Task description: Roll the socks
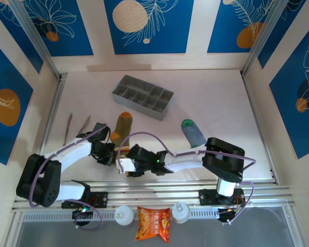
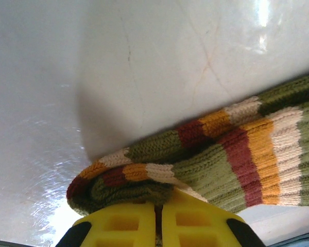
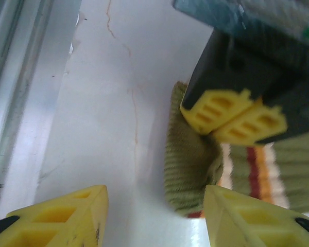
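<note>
The olive-brown sock (image 1: pixel 122 127), orange toe pointing away, lies just in front of both grippers. Its striped near end is curled into a small roll (image 2: pixel 129 180). My left gripper (image 2: pixel 158 206) is shut on that roll, with knit pinched between the yellow fingers. In the top view the left gripper (image 1: pixel 113 153) is at the sock's near end. My right gripper (image 3: pixel 154 218) is open; the roll (image 3: pixel 190 170) lies just inside its right finger (image 3: pixel 252 221). The left gripper (image 3: pixel 237 116) shows clamped on the roll's far side. The grey-blue sock (image 1: pixel 194 134), green toe up, lies flat to the right.
A grey compartment tray (image 1: pixel 142 96) stands at the back centre. Two thin metal tools (image 1: pixel 68 128) lie at the left. An orange snack packet (image 1: pixel 153 224) and two white round caps (image 1: pixel 123 214) sit by the front rail. The right arm (image 1: pixel 185 159) reaches across the front.
</note>
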You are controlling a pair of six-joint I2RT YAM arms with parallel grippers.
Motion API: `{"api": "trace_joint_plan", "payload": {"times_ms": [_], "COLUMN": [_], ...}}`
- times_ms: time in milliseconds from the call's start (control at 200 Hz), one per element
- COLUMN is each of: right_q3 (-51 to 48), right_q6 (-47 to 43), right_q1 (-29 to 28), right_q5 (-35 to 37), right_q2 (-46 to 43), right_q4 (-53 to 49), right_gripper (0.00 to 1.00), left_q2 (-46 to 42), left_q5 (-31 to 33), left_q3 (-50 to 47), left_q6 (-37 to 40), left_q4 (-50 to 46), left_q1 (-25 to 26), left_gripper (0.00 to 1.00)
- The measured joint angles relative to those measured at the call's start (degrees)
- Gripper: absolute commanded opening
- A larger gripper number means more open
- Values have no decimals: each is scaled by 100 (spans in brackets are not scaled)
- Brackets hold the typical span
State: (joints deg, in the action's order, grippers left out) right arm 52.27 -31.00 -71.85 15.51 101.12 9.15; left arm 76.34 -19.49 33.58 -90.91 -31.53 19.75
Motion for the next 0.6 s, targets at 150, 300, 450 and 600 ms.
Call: {"api": "trace_joint_plan", "payload": {"times_ms": [150,300,450,600], "right_q3": [168,330,557,833], "right_q6": [-732,-997,-977,-769], "right_q1": [-197,-243,-170,-46], "right_q5": [417,608,756,824], "right_q2": [260,520,874,1088], "right_q4": [205,245,199,48], "right_gripper": [47,43,36,28], "left_q2": [157,269,337,341], "left_q5": [-15,-26,-31,-48], "left_q3": [133,269,350,350], "left_q6": [105,219,321,409], "left_q4": [-131,-269,-367,-372], "left_q1": [-11,-24,-46,-79], "left_gripper": [10,10,10,10]}}
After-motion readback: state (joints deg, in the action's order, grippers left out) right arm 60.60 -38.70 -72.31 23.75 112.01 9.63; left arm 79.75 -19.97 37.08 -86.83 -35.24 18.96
